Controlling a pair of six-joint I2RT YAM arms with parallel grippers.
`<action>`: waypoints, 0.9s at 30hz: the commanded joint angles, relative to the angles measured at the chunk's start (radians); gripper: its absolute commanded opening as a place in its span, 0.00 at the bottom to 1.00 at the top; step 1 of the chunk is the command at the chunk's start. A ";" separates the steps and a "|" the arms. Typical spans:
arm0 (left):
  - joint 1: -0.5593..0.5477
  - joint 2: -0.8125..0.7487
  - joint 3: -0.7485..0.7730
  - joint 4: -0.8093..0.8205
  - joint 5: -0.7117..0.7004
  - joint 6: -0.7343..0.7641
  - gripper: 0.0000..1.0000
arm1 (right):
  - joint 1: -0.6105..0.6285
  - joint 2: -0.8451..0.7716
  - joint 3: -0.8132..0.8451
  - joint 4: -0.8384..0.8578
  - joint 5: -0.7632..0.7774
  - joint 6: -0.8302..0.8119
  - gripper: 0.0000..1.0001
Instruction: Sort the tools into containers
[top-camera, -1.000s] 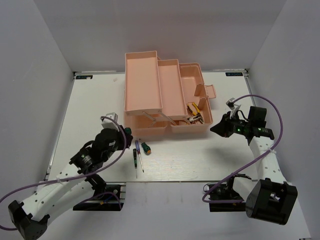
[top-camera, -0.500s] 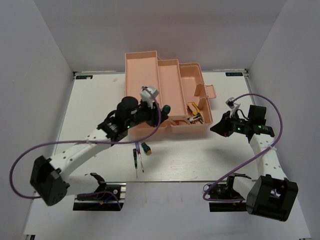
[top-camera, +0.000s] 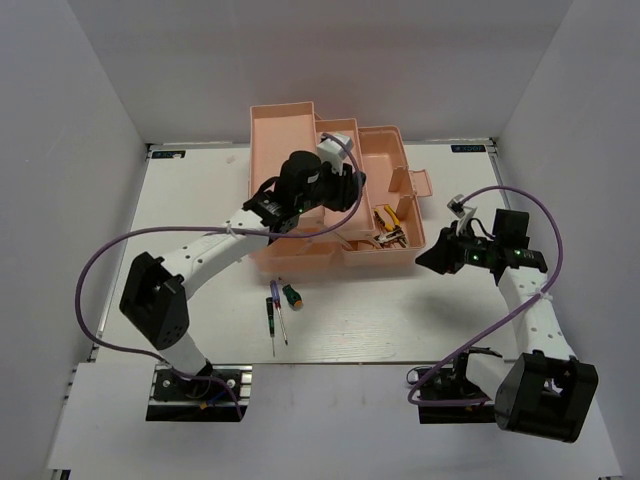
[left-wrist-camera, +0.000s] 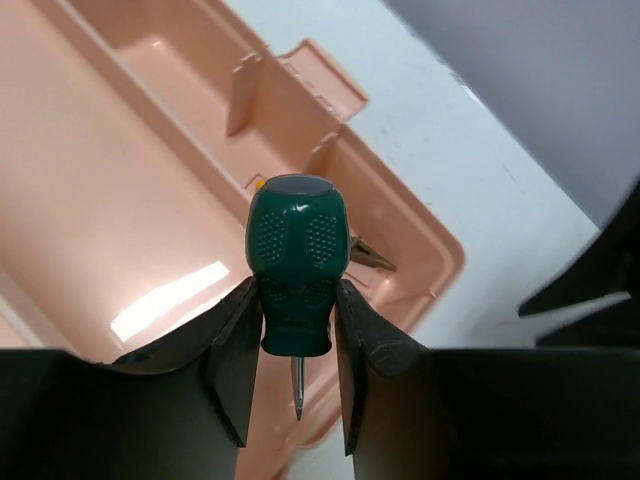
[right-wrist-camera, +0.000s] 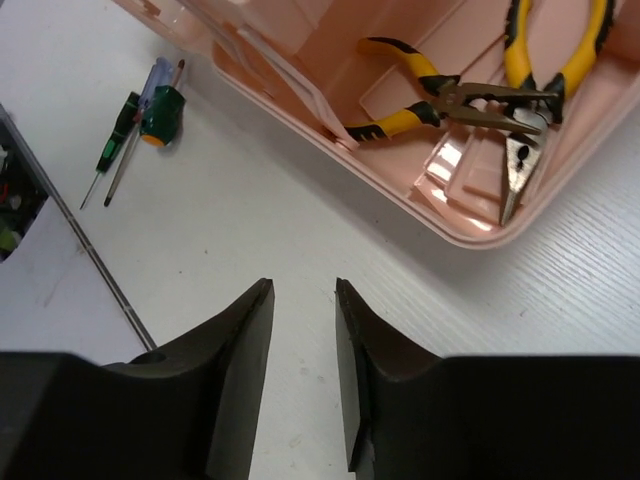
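I count one pink toolbox (top-camera: 285, 170). Pliers: two, both yellow-handled, the first pliers (right-wrist-camera: 447, 100) and the second pliers (right-wrist-camera: 520, 160), both inside the toolbox. Screwdrivers: four. One, the stubby dark green screwdriver (left-wrist-camera: 296, 260), is clamped in my left hand (left-wrist-camera: 297, 310). Three lie on the bench (top-camera: 400, 310), toward its near edge: a stubby green screwdriver (right-wrist-camera: 160, 112), a blue-handled screwdriver (right-wrist-camera: 152, 80) and a thin green-and-black screwdriver (right-wrist-camera: 115, 135).

No words or numbers can be read. One small dark sticker (top-camera: 167, 154) sits at the far left corner of the white table (top-camera: 190, 200). Another sticker (top-camera: 470, 149) sits at the far right corner. Their print is too tiny.
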 joint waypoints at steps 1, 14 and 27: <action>0.006 0.026 0.107 -0.073 -0.133 0.011 0.45 | 0.055 -0.023 0.052 0.003 -0.002 -0.022 0.38; 0.006 0.072 0.273 -0.153 -0.127 0.049 0.72 | 0.388 0.022 0.138 0.014 0.199 -0.073 0.38; -0.003 -0.563 -0.189 -0.254 0.224 0.244 0.15 | 0.988 0.244 0.140 0.130 0.703 -0.106 0.39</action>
